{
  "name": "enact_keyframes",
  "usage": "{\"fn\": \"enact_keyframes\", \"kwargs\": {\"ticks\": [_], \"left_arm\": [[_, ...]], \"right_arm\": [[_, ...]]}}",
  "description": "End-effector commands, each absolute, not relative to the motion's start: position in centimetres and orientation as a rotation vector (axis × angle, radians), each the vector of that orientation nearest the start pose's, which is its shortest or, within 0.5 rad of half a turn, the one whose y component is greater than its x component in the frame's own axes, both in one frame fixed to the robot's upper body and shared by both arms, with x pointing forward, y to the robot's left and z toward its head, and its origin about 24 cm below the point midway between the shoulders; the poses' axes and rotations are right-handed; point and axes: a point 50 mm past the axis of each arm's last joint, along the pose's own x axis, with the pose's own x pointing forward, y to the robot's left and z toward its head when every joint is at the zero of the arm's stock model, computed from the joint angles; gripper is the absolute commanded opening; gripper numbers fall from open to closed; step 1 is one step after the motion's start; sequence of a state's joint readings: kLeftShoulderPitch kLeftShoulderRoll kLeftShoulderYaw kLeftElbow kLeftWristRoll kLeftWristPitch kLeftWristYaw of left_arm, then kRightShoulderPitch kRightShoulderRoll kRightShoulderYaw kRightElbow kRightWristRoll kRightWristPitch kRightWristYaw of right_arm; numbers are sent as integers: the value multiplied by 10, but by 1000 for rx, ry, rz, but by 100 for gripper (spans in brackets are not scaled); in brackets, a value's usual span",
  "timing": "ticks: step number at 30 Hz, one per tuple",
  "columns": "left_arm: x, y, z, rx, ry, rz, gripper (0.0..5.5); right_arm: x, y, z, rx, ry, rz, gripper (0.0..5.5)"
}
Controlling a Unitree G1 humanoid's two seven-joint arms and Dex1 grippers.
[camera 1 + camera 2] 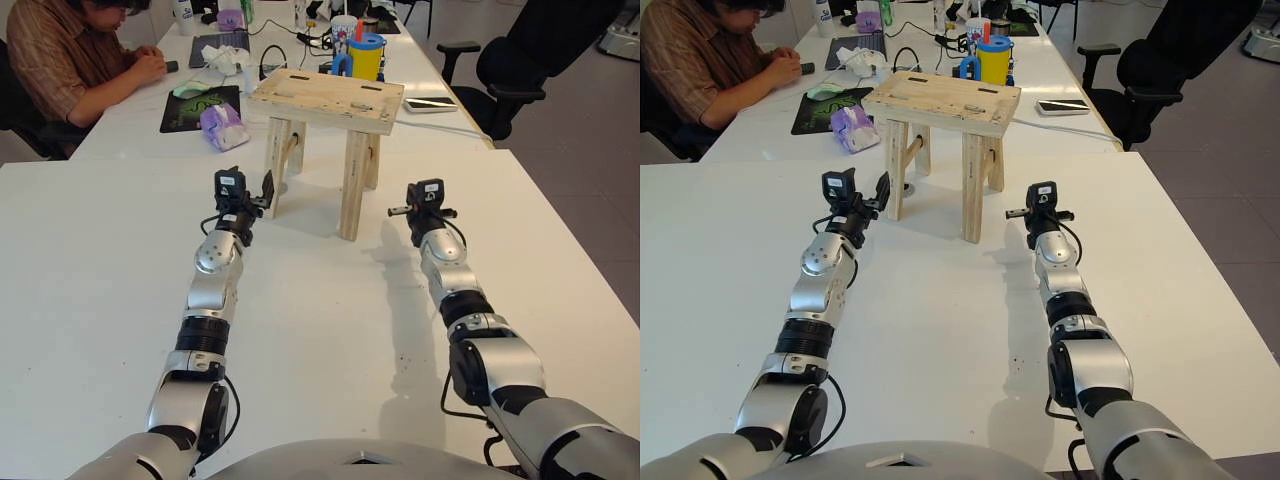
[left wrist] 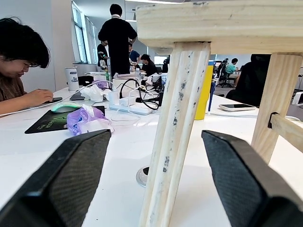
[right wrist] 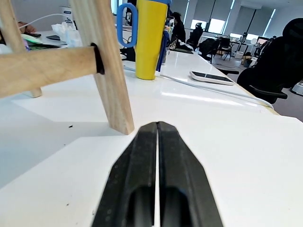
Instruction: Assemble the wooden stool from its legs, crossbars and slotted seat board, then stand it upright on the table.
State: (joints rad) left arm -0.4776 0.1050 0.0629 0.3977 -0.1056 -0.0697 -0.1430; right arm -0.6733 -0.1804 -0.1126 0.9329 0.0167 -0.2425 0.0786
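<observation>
1. Wooden stool: assembled and standing upright on its legs, toward the far edge of the white desk, between the two robot arms and just beyond them.
2. Slotted seat board: pale wood, lying flat on top of the legs, with slots cut into its upper face.
3. Near left leg: foot on the desk, slightly splayed, with grey scuff marks along its length.
4. Near right leg: foot on the desk, standing well clear of the right arm.
5. Crossbar: horizontal and low, joined to a leg where a dark ring marks the joint.
6. Left tool: spread wide, with one black pad on each side of the near left leg. A gap shows on both sides, so neither pad is touching the wood.
7. Right tool: pressed together with nothing between the fingers. It sits low over the desk to the right of the near right leg, apart from it.
8. Yellow mug: has a blue handle and stands on the far desk behind the stool.
9. Phone: lies flat on the far desk, right of the stool.
10. Purple packet: on the far desk, left of the stool, beside a dark mouse mat.
11. Black office chair: on the floor, right of the far desk.
</observation>
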Motion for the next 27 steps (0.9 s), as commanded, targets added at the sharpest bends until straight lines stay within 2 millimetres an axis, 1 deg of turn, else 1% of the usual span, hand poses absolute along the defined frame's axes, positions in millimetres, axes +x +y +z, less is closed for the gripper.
{"fn": "enact_keyframes", "kwargs": {"ticks": [1, 3, 5, 12, 16, 20, 23, 27], "left_arm": [[345, 155, 95, 9, -121, -157, 356], [346, 157, 96, 5, -125, -150, 356], [347, 157, 97, -9, -124, -154, 356], [349, 151, 100, -17, -134, -170, 356], [350, 150, 99, -21, -132, -167, 356], [349, 150, 98, -25, -130, -163, 356], [348, 149, 96, -24, -125, -166, 356], [346, 147, 95, -33, -122, -179, 356]], "right_arm": [[357, -150, 60, -105, 21, 243, 0], [352, -134, 61, -136, 22, 360, 0], [348, -124, 61, -148, 32, 427, 0], [341, -107, 55, -144, 129, 575, 0], [340, -105, 54, -143, 153, 613, 0], [340, -106, 56, -145, 154, 609, 0], [340, -102, 55, -141, 155, 611, 0], [341, -102, 53, -146, 166, 582, 0]]}}
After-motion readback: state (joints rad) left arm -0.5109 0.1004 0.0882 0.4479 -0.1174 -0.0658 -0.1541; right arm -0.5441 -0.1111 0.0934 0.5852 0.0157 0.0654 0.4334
